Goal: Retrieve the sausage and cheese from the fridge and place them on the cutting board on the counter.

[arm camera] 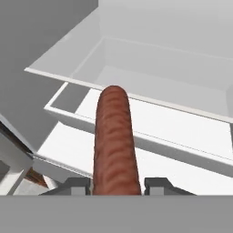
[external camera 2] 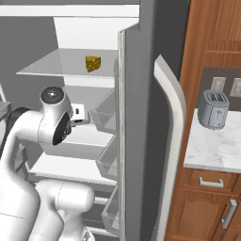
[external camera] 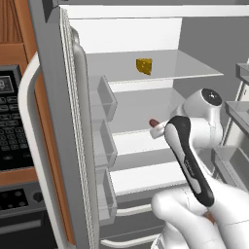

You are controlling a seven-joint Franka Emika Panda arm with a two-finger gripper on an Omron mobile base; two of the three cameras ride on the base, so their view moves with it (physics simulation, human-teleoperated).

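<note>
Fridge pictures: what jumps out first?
A reddish-brown sausage stands between the gripper's two fingertips, which are closed on it, in front of the fridge's white shelves. A yellow cheese wedge sits alone on the upper glass shelf. A grey toaster stands on the side counter.

Warm brown wood cabinets (external camera 2: 214, 28) fill the right side of the right base view, with panelled doors and drawers below carrying pale metal handles (external camera 2: 211, 182). A narrow white-grey marbled wall counter (external camera 2: 221, 148) sits over them — a grey two-slot toaster (external camera 2: 212, 109) stands on it against the wall. Two pale wall outlets (external camera 2: 218, 84) are mounted on a grey backsplash behind the toaster. In the left base view, more brown wood panelling (external camera: 10, 26) at upper left, above a black built-in appliance with a button keypad (external camera: 12, 126) — a lower black panel with a knob (external camera: 38, 196) beneath it. Lighting even, flat, no strong shadows.
</note>
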